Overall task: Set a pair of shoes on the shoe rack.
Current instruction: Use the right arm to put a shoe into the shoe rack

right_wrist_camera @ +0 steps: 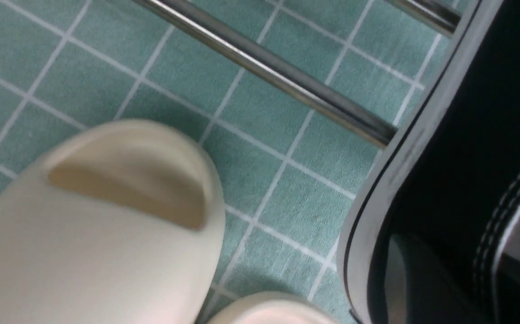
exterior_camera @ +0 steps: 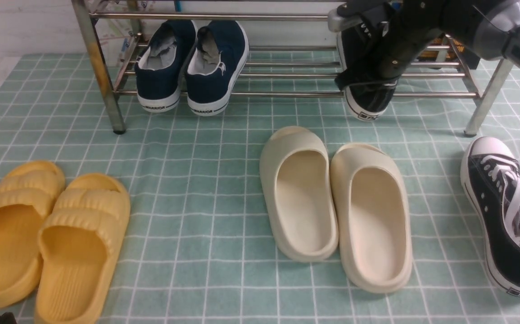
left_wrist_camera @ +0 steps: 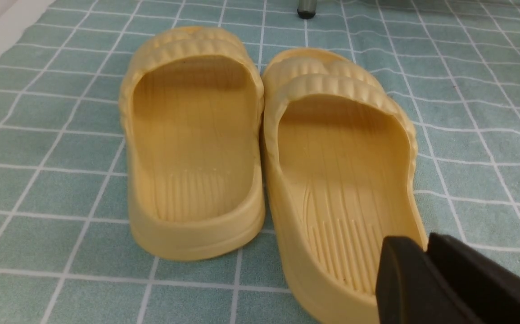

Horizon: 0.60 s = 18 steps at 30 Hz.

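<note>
Green cloth beside racked black sneaker [exterior_camera: 368, 96]

The front view looks down and forward over the mat; both wrist views sit closer, each sharing slippers with it.

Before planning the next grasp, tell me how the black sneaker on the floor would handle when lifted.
The black sneaker would probably flex around its open collar, being canvas. Its thick rubber sole should stay fairly stiff. Lying flat, it seems unlikely to roll.
</note>
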Motion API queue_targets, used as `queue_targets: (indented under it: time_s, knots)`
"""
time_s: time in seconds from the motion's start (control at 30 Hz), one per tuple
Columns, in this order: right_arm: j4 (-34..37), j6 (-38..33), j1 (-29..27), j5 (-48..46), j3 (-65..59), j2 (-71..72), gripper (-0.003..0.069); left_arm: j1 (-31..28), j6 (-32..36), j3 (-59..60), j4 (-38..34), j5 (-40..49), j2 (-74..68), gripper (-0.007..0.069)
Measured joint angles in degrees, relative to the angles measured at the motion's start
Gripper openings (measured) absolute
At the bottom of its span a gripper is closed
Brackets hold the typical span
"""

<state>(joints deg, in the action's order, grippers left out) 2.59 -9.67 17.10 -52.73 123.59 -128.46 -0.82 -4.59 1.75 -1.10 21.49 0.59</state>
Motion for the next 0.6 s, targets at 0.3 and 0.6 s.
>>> queue_targets:
  time_s: [0.3, 0.6]
  knots:
    - [-0.3, 2.6, 0.0, -5.5, 0.6, 3.6, 0.0450, 0.0, 0.0, 0.0, 0.0, 0.0, 0.0, 0.0092]
    - [-0.3, 3.0, 0.0, -16.7, 0.8, 5.7, 0.0414, 0.0, 0.0, 0.0, 0.0, 0.0, 0.0, 0.0092]
